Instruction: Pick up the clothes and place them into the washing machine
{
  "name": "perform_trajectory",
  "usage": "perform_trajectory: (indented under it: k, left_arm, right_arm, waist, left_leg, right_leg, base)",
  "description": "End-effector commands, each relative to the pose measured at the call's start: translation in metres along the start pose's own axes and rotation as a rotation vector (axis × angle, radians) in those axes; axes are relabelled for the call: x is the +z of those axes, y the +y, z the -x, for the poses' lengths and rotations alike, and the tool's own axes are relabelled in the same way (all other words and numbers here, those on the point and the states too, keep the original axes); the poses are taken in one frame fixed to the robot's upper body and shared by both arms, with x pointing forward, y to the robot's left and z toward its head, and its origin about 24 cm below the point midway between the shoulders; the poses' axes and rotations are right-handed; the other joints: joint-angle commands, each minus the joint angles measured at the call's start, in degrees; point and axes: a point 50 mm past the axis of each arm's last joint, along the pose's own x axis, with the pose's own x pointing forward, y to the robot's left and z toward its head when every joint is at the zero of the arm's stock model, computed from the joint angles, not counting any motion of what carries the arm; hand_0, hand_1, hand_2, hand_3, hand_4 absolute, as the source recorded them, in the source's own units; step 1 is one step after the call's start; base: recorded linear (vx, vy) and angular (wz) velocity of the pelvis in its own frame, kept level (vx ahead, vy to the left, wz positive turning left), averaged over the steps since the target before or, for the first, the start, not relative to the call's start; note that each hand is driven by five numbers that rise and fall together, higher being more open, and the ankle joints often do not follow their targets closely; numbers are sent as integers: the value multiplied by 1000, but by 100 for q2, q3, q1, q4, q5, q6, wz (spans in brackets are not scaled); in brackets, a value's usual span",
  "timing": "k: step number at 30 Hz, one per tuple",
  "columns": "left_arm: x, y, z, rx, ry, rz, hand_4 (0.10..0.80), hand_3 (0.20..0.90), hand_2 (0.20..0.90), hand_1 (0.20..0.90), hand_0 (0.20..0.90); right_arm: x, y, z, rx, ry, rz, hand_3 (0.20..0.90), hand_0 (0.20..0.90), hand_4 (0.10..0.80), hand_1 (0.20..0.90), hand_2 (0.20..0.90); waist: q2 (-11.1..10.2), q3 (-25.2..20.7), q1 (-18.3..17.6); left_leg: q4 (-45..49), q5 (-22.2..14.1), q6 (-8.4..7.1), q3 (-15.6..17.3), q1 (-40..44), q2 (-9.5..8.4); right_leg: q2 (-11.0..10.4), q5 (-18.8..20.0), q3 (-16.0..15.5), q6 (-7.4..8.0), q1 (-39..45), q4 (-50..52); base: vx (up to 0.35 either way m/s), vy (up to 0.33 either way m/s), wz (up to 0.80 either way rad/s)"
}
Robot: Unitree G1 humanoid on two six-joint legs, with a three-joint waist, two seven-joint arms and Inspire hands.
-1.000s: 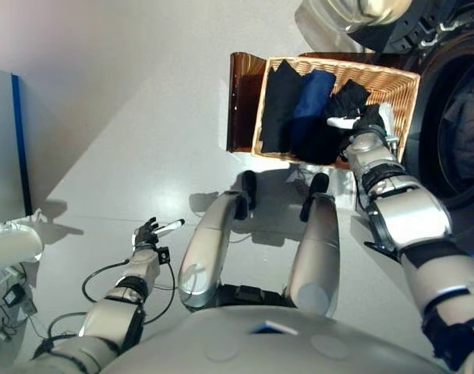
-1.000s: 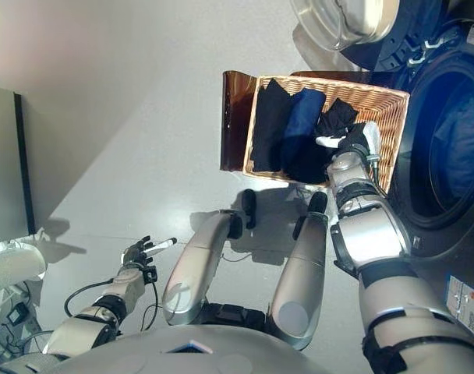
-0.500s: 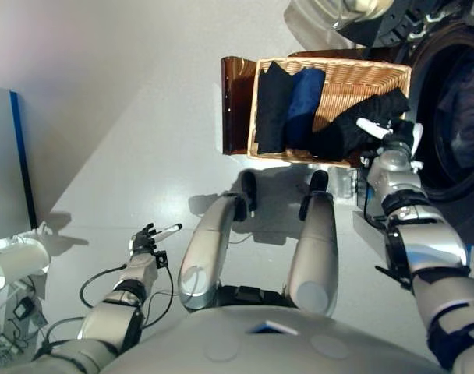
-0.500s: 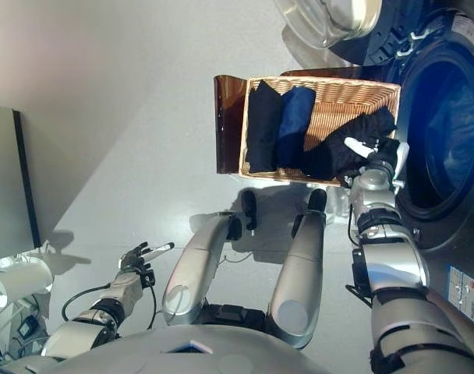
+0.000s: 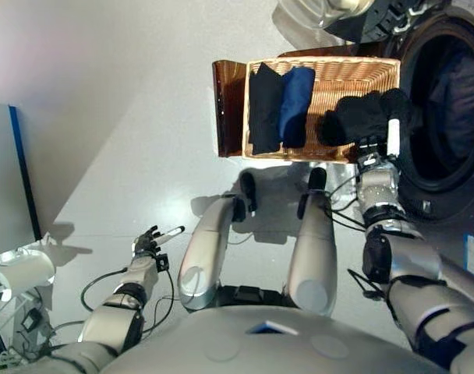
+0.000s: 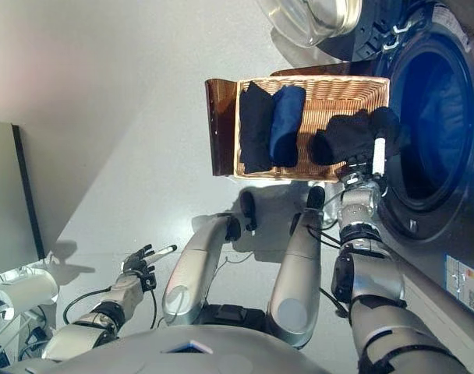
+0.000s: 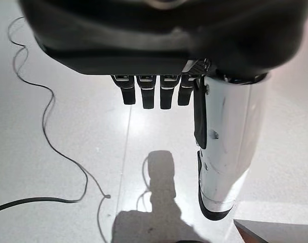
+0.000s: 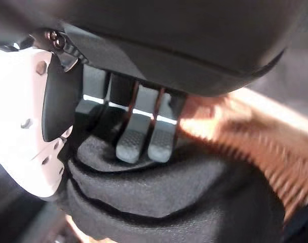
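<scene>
My right hand (image 5: 380,140) is shut on a black garment (image 5: 360,118), holding it over the right end of the wicker basket (image 5: 342,74), close to the washing machine's round opening (image 5: 446,101). In the right wrist view the fingers (image 8: 144,136) and white-covered thumb (image 8: 27,126) pinch the black cloth (image 8: 164,202). A folded black garment (image 5: 263,107) and a folded blue one (image 5: 295,105) lie in the basket's left half. My left hand (image 5: 150,241) hangs open low at the left over the floor, holding nothing.
The machine's door (image 5: 323,14) stands swung open above the basket. Dark laundry (image 5: 455,86) shows inside the drum. A brown panel (image 5: 228,105) stands against the basket's left side. A grey cabinet with a blue edge (image 5: 11,179) is at the far left.
My right hand has lifted the black garment out of the basket and carried it right, towards the drum opening. The camera has shifted, so the basket sits further left. The left hand stays idle.
</scene>
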Motion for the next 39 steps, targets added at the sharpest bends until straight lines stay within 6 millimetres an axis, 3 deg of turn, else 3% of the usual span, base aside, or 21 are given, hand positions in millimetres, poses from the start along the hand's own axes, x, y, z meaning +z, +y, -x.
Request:
perform_trajectory:
  k: [1,3,7,11,14,15,17,18,21,30,39]
  left_arm:
    - [-30,32,3,104,78,-36,800,900,900,900,900]
    - [-28,29,3,99,71,-37,800,900,900,900,900]
    - [-26,28,3,97,62,-39,800,900,900,900,900]
    - [-26,29,3,98,56,-36,800,900,900,900,900]
    - [-27,29,4,93,54,-36,800,900,900,900,900]
    - [-27,28,4,91,53,-36,800,900,900,900,900]
    - [-29,29,5,95,57,-31,800,900,900,900,900]
    - [-29,29,5,94,57,-31,800,900,900,900,900]
    - [-31,29,5,98,61,-30,800,900,900,900,900]
    - [-34,34,5,117,78,-29,800,900,900,900,900]
    - [-42,33,8,126,102,-48,800,900,900,900,900]
  right_arm:
    - [38,31,-2,78,-167,-167,200,200,300,200,200]
    - [41,32,-3,32,-181,-296,200,200,300,200,200]
    - [50,38,-3,23,-197,-367,200,200,300,200,200]
    - [73,52,-2,47,-260,-440,200,200,300,200,200]
    - [113,65,2,77,-376,-503,200,200,300,200,200]
    - [114,66,3,77,-378,-503,200,200,300,200,200]
    - [139,73,8,101,-452,-514,200,200,300,200,200]
    - [140,74,8,100,-453,-513,200,200,300,200,200]
    - [166,77,17,130,-541,-536,200,200,300,200,200]
    - [191,67,21,61,-614,-516,200,200,300,200,200]
    - [212,72,29,-22,-657,-557,200,200,300,200,200]
  waist:
    - [128,-237,73]
    - [165,-260,103]
    - [184,-286,138]
    - [214,-325,162]
    - [241,-378,163]
    - [249,-376,167]
    - [245,-399,152]
    - [250,-402,156]
    - [226,-419,104]
    - [177,-371,7]
    - [317,-452,8]
  left_leg:
    - [-364,252,-564,-157,-95,-13]
    - [-372,243,-561,-171,-83,-34]
    - [-365,238,-562,-188,-92,-52]
    - [-378,245,-568,-190,-103,-70]
    - [-387,249,-573,-186,-109,-85]
    - [-383,247,-572,-185,-112,-85]
    - [-346,233,-573,-200,-130,-91]
    - [-341,230,-573,-198,-136,-92]
    - [-266,201,-589,-195,-169,-72]
    - [393,-68,-600,-175,-331,6]
    - [593,-294,-643,-118,-346,-16]
  right_leg:
    - [-136,-491,36,-111,330,94]
    - [-157,-510,28,-101,352,95]
    - [-174,-528,17,-90,365,96]
    - [-185,-535,40,-82,336,105]
    - [-201,-549,55,-72,332,118]
    - [-201,-551,57,-72,327,123]
    - [-191,-575,81,-77,276,196]
    - [-191,-579,84,-77,268,205]
    - [-185,-622,105,-83,238,278]
    - [-153,-865,195,-165,50,840]
    - [-161,-1147,316,-185,-94,1122]
  base:
    - [0,0,0]
    - [0,0,0]
    - [0,0,0]
    - [1,10,5]
    - [5,6,1]
    - [0,0,0]
    - [0,0,0]
    - [0,0,0]
    - [0,0,0]
    - [-1,-8,2]
    - [21,6,-2]
